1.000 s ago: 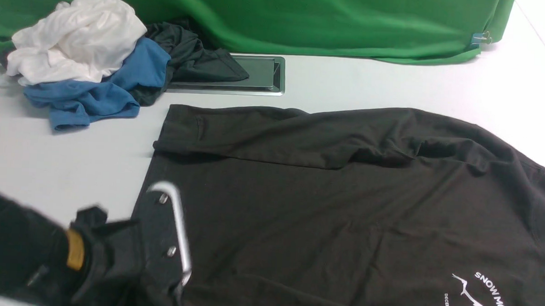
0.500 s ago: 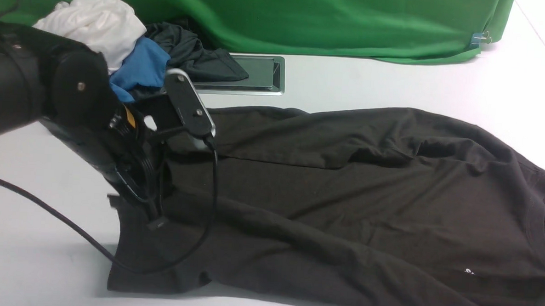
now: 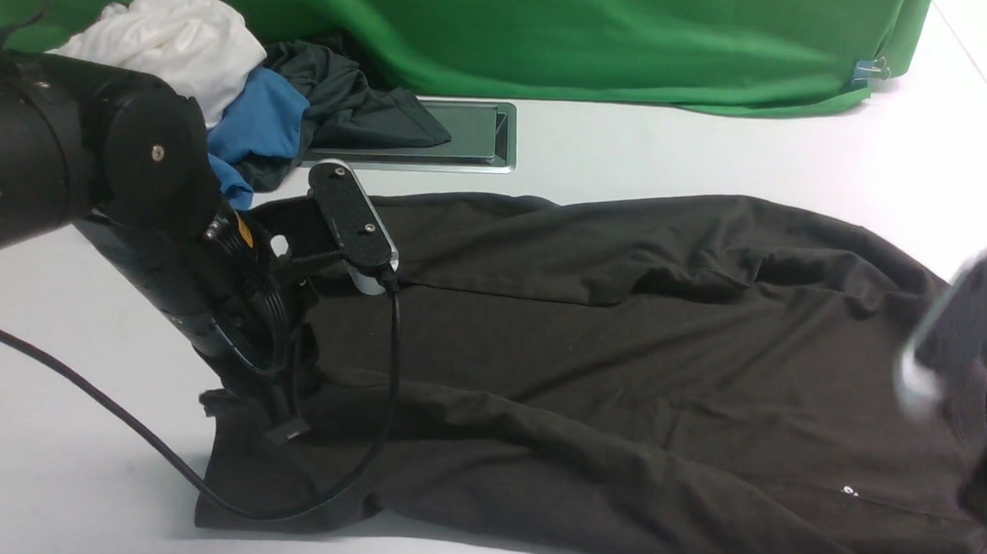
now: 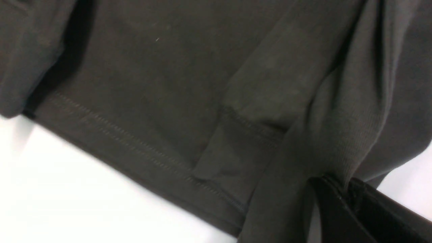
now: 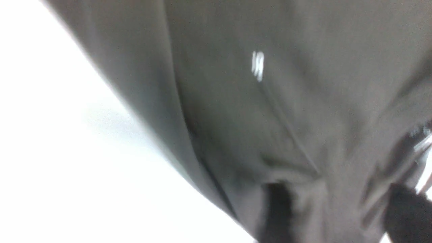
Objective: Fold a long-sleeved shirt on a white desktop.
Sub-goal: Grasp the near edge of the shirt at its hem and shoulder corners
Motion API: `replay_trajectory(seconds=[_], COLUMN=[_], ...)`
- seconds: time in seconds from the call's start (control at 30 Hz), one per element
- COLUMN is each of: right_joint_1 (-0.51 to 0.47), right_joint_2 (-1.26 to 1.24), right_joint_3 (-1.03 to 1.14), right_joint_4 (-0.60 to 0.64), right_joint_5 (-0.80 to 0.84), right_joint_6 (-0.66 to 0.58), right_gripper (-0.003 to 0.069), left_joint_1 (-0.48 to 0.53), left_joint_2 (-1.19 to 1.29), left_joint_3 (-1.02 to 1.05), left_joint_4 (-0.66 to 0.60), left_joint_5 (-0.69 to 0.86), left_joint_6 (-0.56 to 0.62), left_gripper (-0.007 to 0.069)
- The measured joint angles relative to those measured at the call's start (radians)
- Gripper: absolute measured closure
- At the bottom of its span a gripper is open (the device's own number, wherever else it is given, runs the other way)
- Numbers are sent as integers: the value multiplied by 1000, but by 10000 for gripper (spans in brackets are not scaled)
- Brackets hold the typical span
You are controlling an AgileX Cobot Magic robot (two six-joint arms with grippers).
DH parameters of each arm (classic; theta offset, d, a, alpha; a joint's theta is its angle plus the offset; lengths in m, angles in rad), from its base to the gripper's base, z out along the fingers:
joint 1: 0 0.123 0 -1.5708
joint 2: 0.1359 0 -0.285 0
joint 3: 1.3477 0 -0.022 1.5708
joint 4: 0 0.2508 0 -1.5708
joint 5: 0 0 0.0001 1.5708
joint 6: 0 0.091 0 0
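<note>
The long-sleeved shirt (image 3: 623,358), dark charcoal, lies spread across the white desktop (image 3: 715,153), its near side folded over the chest so only a speck of white print (image 3: 849,491) shows. My left gripper (image 4: 341,185) is shut on a bunch of the shirt's ribbed fabric near the hem (image 4: 128,141); in the front view that arm (image 3: 155,212) reaches down onto the shirt's left end. My right gripper (image 5: 341,209) is blurred, its two dark fingers (image 5: 276,209) wide apart just over the shirt near the collar. The right arm (image 3: 970,331) shows as a smear at the right edge.
A pile of white (image 3: 179,43), blue (image 3: 258,125) and dark (image 3: 351,104) garments lies at the far left, partly over the metal cable hatch (image 3: 475,135). The green backdrop (image 3: 554,30) lines the far edge. The left arm's black cable (image 3: 120,435) trails over the table.
The left arm rose and carried the shirt's near edge away from me, folding it over the logo, then sank slightly. The right arm has swung into view, its fingers now apart.
</note>
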Motion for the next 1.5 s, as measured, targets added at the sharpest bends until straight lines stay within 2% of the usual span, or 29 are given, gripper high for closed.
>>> replay_trajectory(seconds=[0.07, 0.13, 0.23, 0.33, 0.6, 0.7, 1.0, 1.07, 1.3, 1.5], right_joint_1=[-7, -34, -85, -122, -133, -133, -133, -133, -133, -133], right_joint_2=[15, 47, 89, 119, 212, 214, 167, 129, -93, -144], right_joint_3=[57, 90, 98, 102, 176, 181, 187, 186, 165, 165], right_joint_4=[-49, -68, -63, 10, 68, 67, 32, 24, 17, 15], right_joint_5=[-50, -98, -150, -198, -247, -256, -262, -252, -167, -152], right_joint_6=[-61, -101, -128, -167, -188, -188, -201, -202, -133, -95], right_gripper=[27, 10, 45, 70, 98, 145, 530, 582, 601, 601], left_joint_1=[0, 0, 0, 0, 0, 0, 0, 0, 0, 0], left_joint_2=[0, 0, 0, 0, 0, 0, -1, -6, -65, -127], left_joint_3=[0, -1, -1, -1, -1, -1, -2, -2, -2, -5], left_joint_4=[-8, -12, -13, -21, -24, -24, -24, -24, -29, -33], left_joint_5=[4, 4, 6, 6, 6, 6, 7, 11, 23, 27], left_joint_6=[0, 0, 0, 0, 0, 0, 0, 0, 0, 0], left_gripper=[599, 599, 599, 599, 599, 599, 599, 599, 599, 599])
